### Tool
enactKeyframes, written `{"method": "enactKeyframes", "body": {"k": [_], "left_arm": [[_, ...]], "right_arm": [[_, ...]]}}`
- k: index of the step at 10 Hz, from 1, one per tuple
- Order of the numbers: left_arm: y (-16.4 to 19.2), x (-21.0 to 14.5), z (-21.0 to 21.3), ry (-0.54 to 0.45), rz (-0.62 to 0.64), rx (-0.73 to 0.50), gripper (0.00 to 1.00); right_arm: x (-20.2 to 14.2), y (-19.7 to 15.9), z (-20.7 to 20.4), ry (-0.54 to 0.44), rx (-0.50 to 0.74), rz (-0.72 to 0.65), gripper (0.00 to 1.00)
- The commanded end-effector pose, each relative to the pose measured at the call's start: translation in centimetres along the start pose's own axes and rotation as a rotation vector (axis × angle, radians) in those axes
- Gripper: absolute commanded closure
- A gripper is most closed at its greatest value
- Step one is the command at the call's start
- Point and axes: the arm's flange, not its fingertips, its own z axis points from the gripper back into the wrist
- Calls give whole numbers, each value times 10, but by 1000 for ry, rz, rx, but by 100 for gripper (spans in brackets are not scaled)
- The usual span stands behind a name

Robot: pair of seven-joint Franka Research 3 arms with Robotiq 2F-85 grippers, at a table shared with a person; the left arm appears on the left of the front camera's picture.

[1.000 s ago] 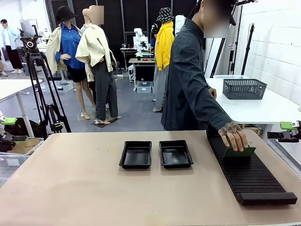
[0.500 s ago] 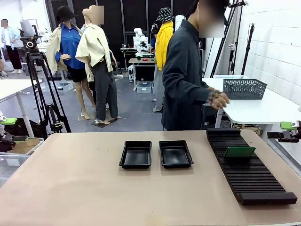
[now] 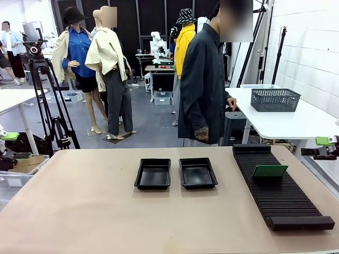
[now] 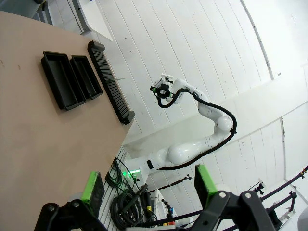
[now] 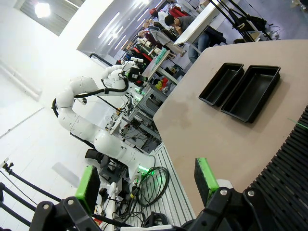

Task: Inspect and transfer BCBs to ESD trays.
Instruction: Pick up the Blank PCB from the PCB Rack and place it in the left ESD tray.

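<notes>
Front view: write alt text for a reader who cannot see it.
Two empty black ESD trays sit side by side in the middle of a tan table, and one green BCB stands slotted in a long black ribbed rack to their right. A person in a dark shirt stands at the far edge.

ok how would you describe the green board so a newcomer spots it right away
On the wide tan table, find the long black ribbed rack along the right side. Set in its slots is a thin green rectangular circuit board, the only green piece, unlike the two shallow black plastic trays.
</notes>
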Motion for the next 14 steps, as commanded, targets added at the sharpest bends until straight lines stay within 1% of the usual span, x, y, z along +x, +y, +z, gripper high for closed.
{"method": "enactKeyframes", "body": {"k": [1, 9, 10, 12, 14], "left_arm": [[0, -2, 1, -1, 0, 8, 0], [0, -2, 1, -1, 0, 8, 0], [0, -2, 1, -1, 0, 8, 0], [0, -2, 1, -1, 0, 8, 0], [0, -2, 1, -1, 0, 8, 0]], "right_arm": [[0, 0, 0, -1, 1, 3, 0], [0, 0, 0, 0, 0, 0, 0], [12, -9, -6, 35, -70, 19, 0], [37, -17, -25, 117, -106, 140, 0], [57, -22, -46, 227, -136, 249, 0]]}}
